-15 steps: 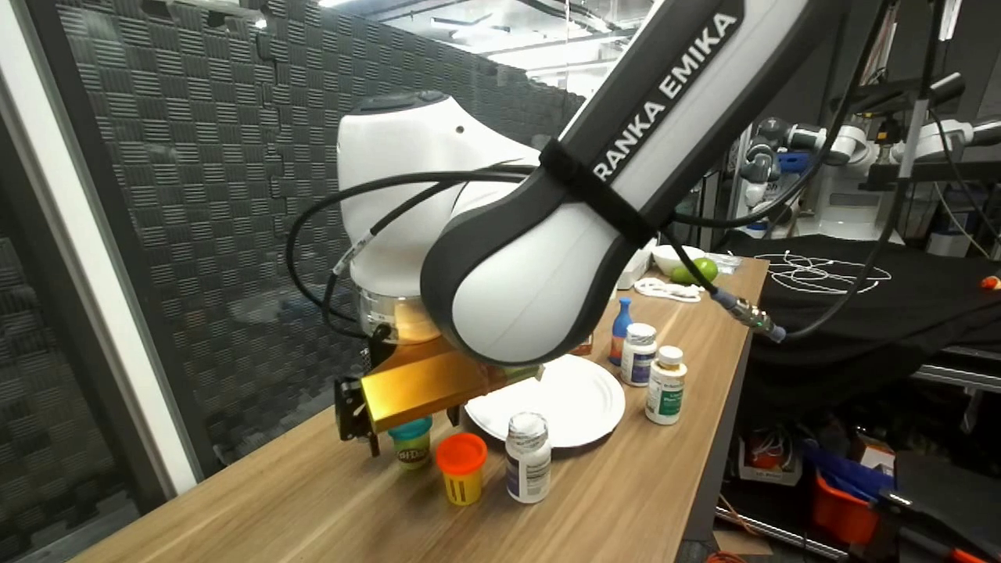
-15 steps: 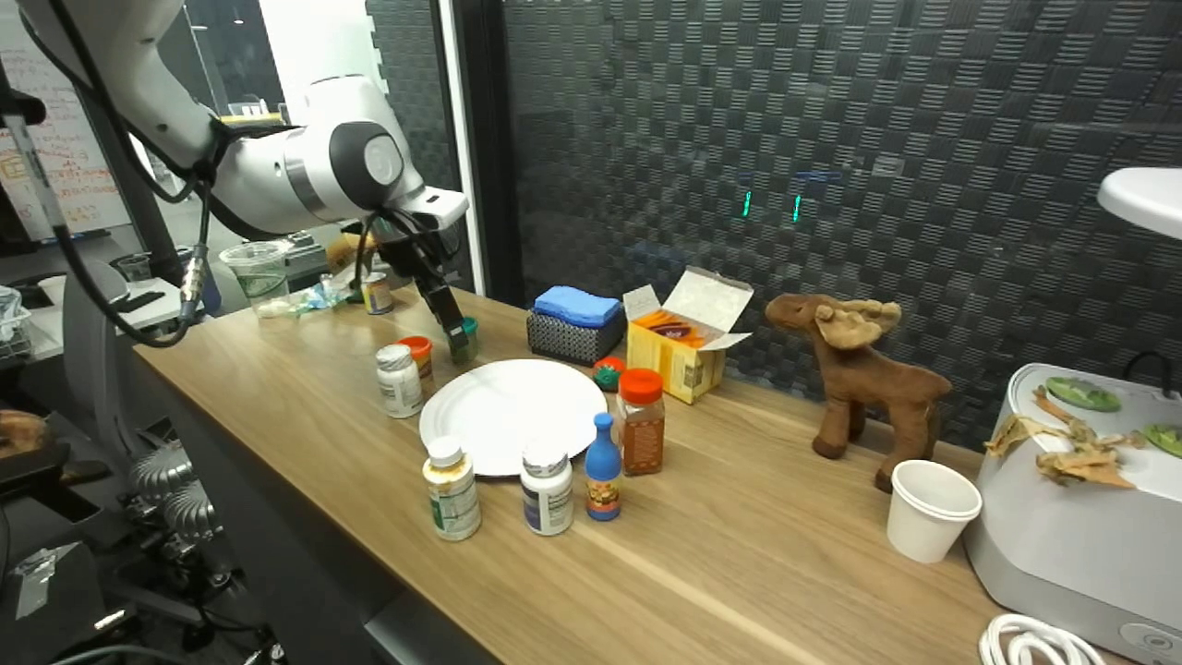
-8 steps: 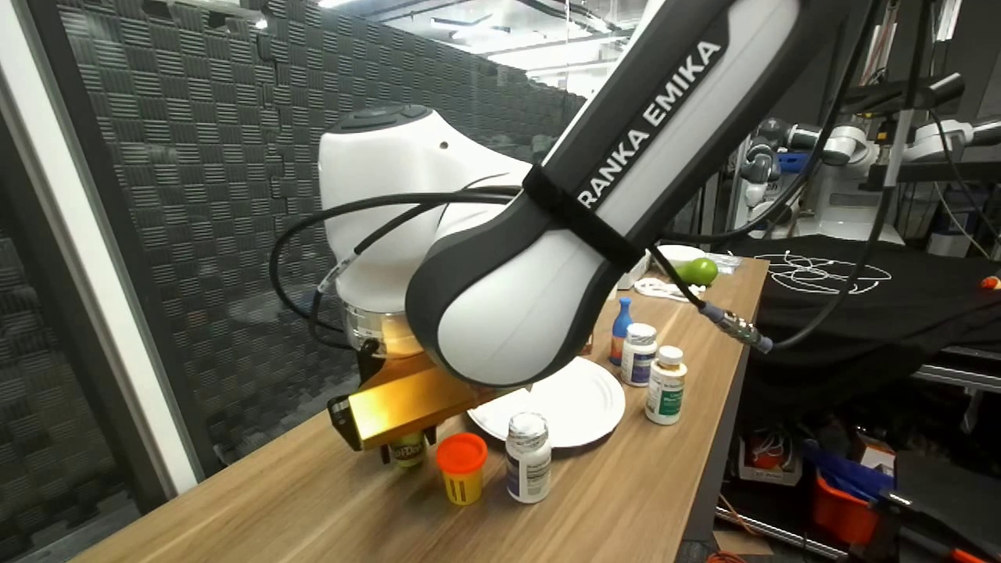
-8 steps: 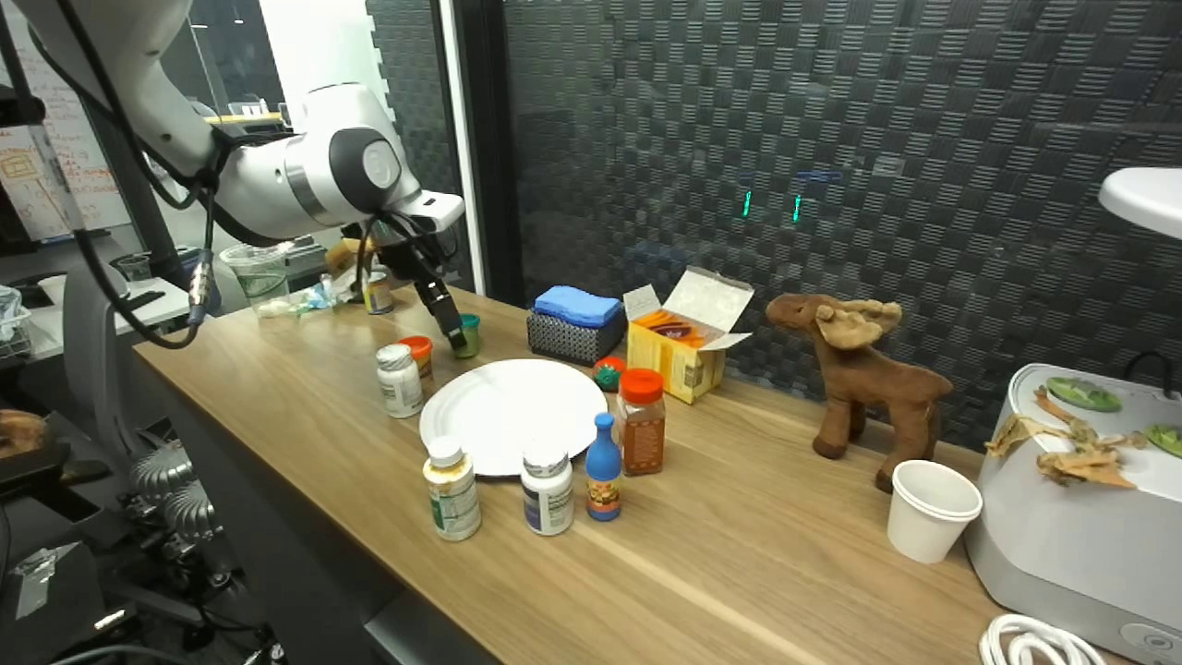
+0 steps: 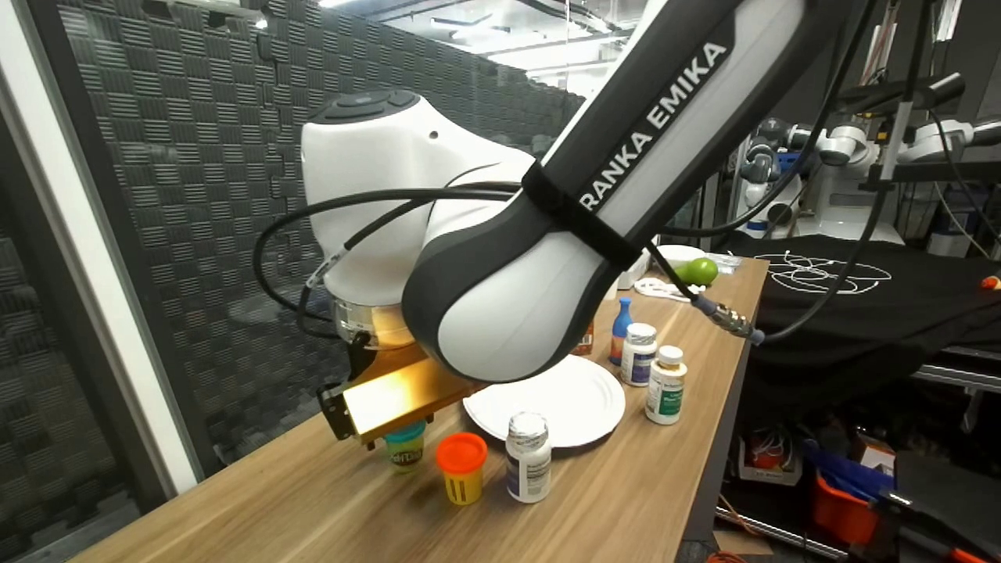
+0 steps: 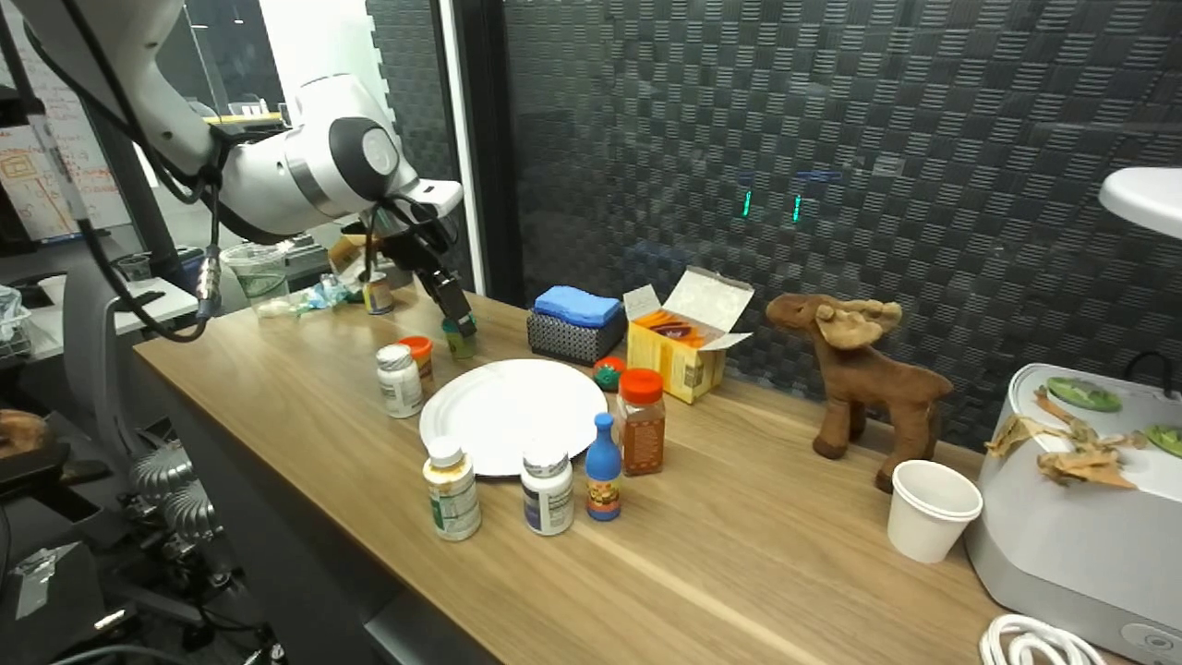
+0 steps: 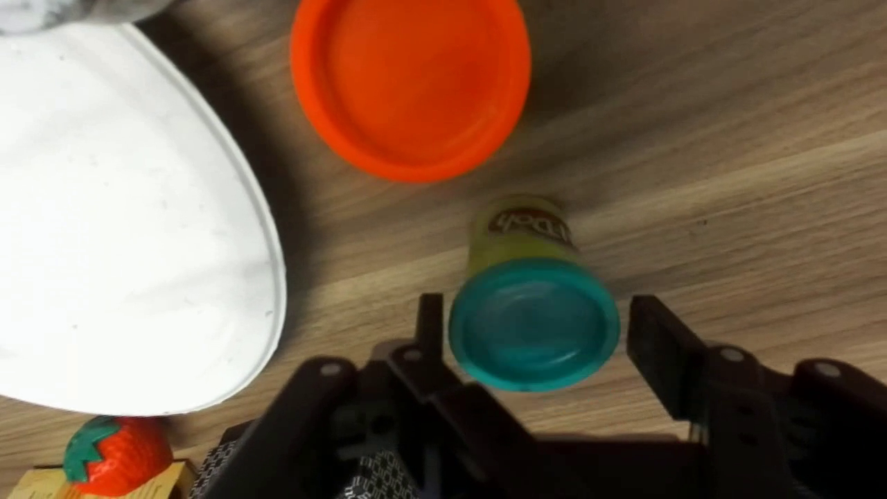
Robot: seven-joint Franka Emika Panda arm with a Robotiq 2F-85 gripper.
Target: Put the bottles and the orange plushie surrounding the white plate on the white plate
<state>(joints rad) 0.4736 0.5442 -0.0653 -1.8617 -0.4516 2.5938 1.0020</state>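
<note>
Clearest in the wrist view, the tool [image 7: 535,330] stands spread either side of a teal-lidded Play-Doh can [image 7: 532,326], gripping nothing; the white plate [image 7: 125,222] fills the frame's left. Both exterior views add three upright white pill bottles [image 6: 453,491] near it.

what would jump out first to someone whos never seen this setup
Probably the big white robot arm looming across an exterior view, its jaws open on either side of a teal-lidded tub in the wrist view. Next, the white plate on the wooden table, with bottles near it, and the brown antlered toy standing by the dark wall.
</note>
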